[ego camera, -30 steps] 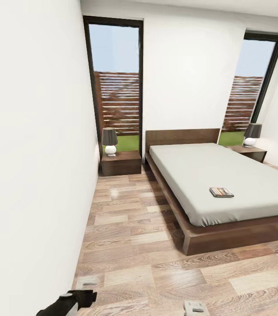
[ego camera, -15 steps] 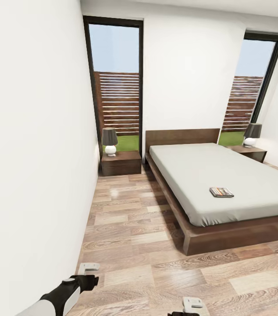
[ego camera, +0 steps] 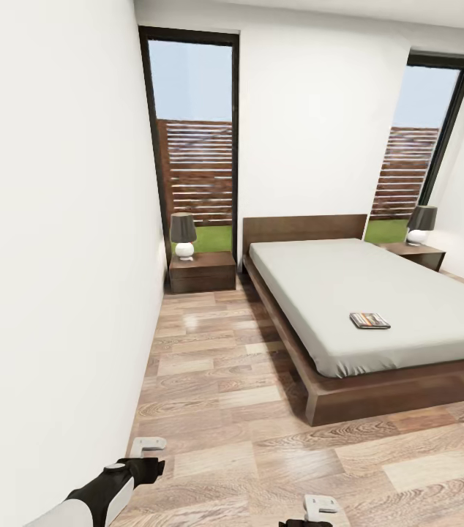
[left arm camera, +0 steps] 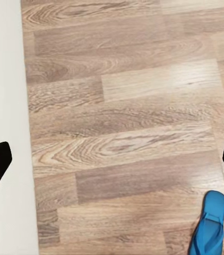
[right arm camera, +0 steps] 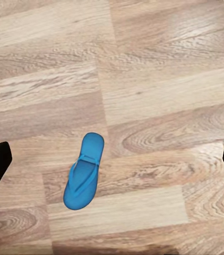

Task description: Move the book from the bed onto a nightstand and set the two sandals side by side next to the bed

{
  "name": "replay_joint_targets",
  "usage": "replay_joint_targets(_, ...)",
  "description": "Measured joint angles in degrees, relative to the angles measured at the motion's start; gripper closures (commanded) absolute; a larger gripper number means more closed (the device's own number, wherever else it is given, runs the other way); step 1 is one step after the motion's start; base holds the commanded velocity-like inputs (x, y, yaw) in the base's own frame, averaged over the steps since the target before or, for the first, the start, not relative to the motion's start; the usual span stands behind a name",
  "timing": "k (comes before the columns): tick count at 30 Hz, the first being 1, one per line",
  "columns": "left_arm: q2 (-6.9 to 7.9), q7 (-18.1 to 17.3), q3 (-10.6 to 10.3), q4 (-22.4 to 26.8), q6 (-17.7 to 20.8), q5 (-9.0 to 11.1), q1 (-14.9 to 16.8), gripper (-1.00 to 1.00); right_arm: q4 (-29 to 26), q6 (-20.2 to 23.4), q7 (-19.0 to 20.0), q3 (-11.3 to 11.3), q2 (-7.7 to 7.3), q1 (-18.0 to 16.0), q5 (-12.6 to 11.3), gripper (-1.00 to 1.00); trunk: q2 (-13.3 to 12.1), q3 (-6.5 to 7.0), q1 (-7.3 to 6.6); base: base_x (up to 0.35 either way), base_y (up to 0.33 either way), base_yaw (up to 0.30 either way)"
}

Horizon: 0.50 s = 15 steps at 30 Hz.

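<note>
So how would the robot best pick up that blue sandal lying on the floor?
Probably from straight above, pinching the blue sandal across its narrow middle near the strap. It lies flat on the wood floor, sole down, so its long edges offer the right hand the easiest grip.

Two tall dark-framed windows here, one on the left [ego camera: 192,132] and one on the right [ego camera: 422,139], each looking out on a slatted wooden fence [ego camera: 199,172] above a strip of green grass [ego camera: 214,238]. A small lamp [ego camera: 183,236] with a dark shade and a white round base stands before the left window, and its twin [ego camera: 421,224] stands before the right one. White wall [ego camera: 312,124] between them, and pale wood planks [ego camera: 225,410] run across the floor.
</note>
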<state>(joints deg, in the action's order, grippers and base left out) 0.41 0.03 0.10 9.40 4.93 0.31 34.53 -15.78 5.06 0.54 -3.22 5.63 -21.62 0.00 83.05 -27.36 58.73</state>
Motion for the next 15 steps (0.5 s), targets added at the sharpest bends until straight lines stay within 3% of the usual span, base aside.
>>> replay_joint_targets(15,0.04,0.11,0.06,0.09,-0.08,0.03,-0.02,-1.00,-0.01,-0.07,0.01,0.03,-0.02,0.00,0.05,-1.00,0.00,0.00,0.00,0.000,0.000,0.000)
